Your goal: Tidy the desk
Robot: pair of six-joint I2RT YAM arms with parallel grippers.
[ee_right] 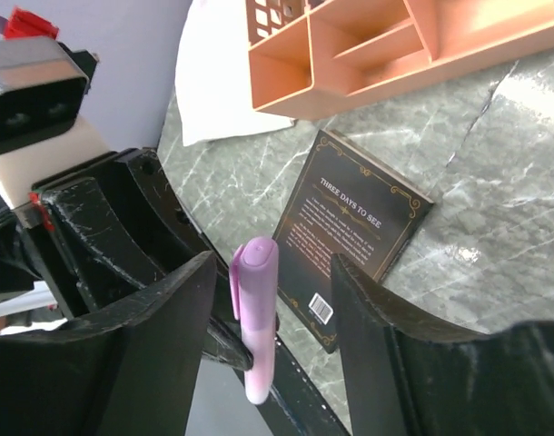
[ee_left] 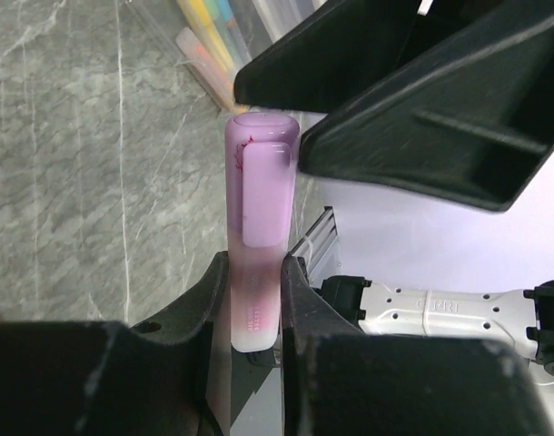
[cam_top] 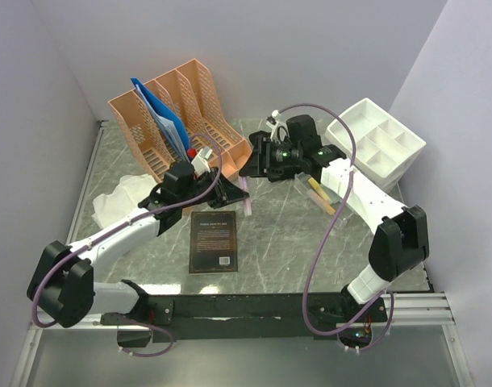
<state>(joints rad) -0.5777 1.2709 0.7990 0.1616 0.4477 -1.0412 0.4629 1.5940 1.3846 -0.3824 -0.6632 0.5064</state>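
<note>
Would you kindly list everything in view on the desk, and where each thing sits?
desk: 1, grey-green marble, under everything
rack: 1, orange, rear left
folder: at least 1, blue, standing in the rack
cloth: 1, white, left side, in front of the rack
book: 1, black, flat at centre
tray: 1, white, compartments, rear right
pen case: 1, clear with a yellow pen inside, in front of the tray
highlighter: 1, pink, above the desk, between both grippers
left gripper: 1, black, shut on the highlighter
right gripper: 1, black, open around the highlighter's cap end
</note>
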